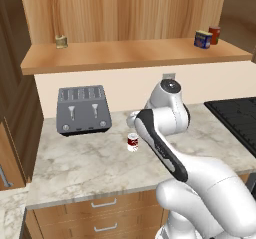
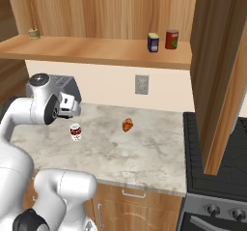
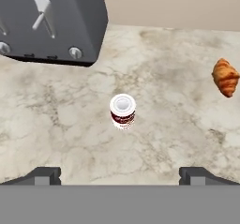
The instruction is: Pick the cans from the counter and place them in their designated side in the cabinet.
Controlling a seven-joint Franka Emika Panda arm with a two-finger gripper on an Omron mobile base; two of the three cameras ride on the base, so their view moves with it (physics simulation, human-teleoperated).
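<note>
Marbled counter (image 1: 95, 165), toaster (image 1: 83, 109), wooden cabinet (image 1: 135, 53)

You're in a kitchen. See toaster (image 1: 83, 109) on stone counter (image 1: 90, 168), wood cabinet (image 1: 135, 54) w/ cans, stove (image 2: 217, 177) nearby.

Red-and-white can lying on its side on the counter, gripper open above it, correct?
Not quite: the red-and-white can stands upright on the counter, pale lid facing up, as the hand view shows. The gripper is open above it.
</note>
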